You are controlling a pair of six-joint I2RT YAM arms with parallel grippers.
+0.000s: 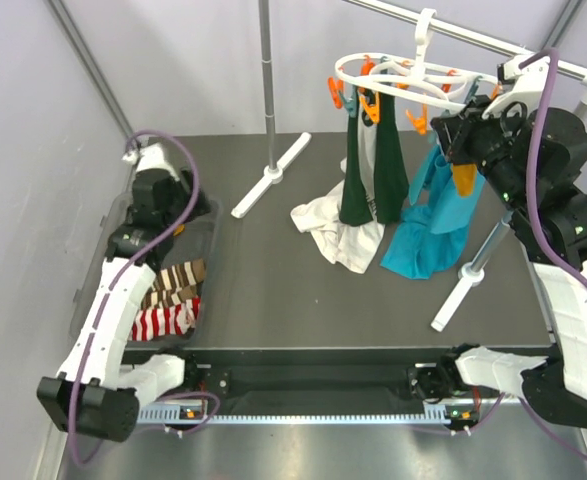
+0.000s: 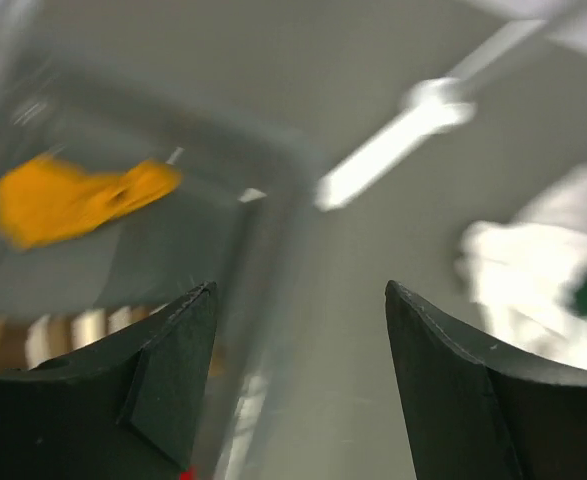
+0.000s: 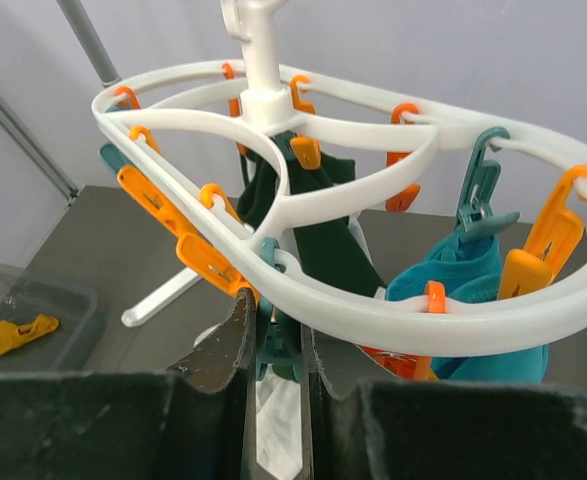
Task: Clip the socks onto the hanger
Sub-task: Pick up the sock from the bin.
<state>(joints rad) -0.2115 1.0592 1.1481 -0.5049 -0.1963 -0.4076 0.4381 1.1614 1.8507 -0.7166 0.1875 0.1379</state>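
The white oval hanger [image 1: 413, 75] hangs from the rail at the back right, ringed with orange and teal clips. My right gripper [image 3: 278, 320] is shut on a teal clip [image 3: 273, 350] under the hanger's near rim [image 3: 373, 290]. Dark green [image 1: 373, 170], white [image 1: 338, 235] and teal [image 1: 438, 225] pieces hang from other clips. Brown-and-cream [image 1: 178, 277] and red-and-white [image 1: 163, 320] striped socks lie in the bin at left. A mustard-orange sock [image 2: 73, 197] lies at the bin's far end. My left gripper [image 2: 301, 290] hovers open over the bin's right wall, holding nothing.
The clear plastic bin [image 1: 211, 215] stands at the table's left edge. A grey pole on a white foot [image 1: 271, 175] stands at the back centre. A second foot [image 1: 463, 290] lies at the right, under the grey rail [image 1: 473, 40].
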